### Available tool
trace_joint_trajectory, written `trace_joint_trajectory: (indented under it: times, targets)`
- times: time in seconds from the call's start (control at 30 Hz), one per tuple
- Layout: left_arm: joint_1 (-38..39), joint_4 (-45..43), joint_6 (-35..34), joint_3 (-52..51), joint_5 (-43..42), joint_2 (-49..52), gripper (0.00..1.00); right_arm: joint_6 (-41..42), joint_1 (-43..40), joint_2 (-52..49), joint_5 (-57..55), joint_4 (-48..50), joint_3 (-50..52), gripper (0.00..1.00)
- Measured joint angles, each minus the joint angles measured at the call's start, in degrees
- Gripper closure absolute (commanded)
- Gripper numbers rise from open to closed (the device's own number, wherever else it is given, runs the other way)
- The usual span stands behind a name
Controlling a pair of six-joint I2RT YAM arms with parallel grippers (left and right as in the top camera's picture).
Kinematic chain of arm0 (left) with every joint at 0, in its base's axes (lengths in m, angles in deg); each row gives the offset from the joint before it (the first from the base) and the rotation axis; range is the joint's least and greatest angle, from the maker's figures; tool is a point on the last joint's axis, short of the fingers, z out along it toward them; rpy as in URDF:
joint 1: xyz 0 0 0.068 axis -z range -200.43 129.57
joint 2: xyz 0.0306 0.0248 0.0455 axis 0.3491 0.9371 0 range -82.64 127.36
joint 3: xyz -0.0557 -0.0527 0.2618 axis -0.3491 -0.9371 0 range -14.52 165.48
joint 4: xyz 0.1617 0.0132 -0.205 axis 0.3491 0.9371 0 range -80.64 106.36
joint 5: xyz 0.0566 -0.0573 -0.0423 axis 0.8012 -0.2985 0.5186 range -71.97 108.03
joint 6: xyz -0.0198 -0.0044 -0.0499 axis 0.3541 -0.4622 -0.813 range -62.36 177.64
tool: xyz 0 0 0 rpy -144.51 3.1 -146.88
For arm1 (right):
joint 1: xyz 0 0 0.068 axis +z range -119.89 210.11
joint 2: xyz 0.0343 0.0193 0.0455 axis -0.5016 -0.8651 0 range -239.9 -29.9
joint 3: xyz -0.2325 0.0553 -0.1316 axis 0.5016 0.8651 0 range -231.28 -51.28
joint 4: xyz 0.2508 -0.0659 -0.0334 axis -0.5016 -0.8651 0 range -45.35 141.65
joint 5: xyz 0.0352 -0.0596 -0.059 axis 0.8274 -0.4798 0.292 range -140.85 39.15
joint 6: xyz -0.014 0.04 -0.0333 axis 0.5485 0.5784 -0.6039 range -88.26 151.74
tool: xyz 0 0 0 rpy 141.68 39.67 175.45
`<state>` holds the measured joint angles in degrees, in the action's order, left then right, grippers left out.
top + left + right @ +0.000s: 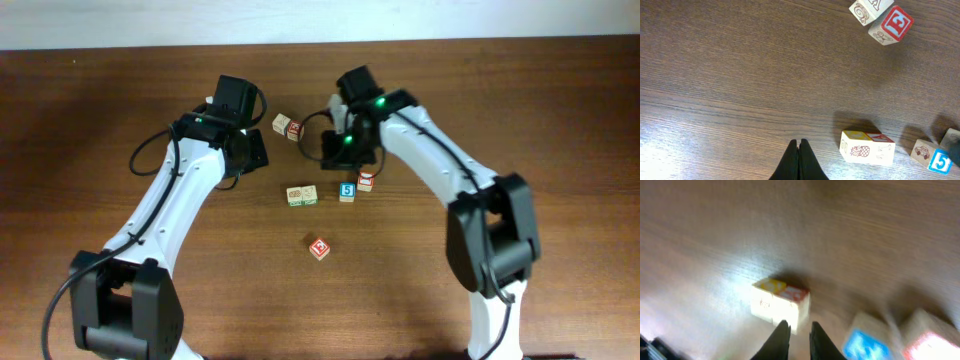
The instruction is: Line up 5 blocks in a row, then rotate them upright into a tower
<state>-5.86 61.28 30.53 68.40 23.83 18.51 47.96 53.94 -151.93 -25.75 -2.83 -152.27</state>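
Hovering left gripper [799,143]: your jaws pressed together, empty.
Right gripper [800,326]: your jaws narrowly apart, joined block pair [775,302] just beyond.

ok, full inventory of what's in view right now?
joined cube pair: 2, pale wood, table centre
blue 5 cube: 1, blue-marked, right of that pair
red-marked cube: 1, beside the blue 5 cube
lone red cube: 1, near side, alone
plain-and-red pair: 2, far side, between the arms
table: 1, brown wood
left hand: black, shut, empty
right hand: black, narrowly open, empty
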Motion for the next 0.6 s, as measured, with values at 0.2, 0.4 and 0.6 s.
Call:
trace_joint_trajectory:
  times: [0.2, 0.4, 0.6]
  targets:
    - [0.0, -0.6, 0.0, 0.0, 0.0, 0.0, 1.0, 0.0, 0.7, 3.4, -5.0, -9.2, 0.0, 0.87]
    - [0.0, -0.7, 0.0, 0.0, 0.0, 0.0, 1.0, 1.6, 0.6, 3.4, -14.1, -7.5, 4.2, 0.9]
    - [0.0, -0.8, 0.0, 0.0, 0.0, 0.0, 1.0, 4.0, 0.6, 3.4, -17.9, -2.2, 9.8, 0.92]
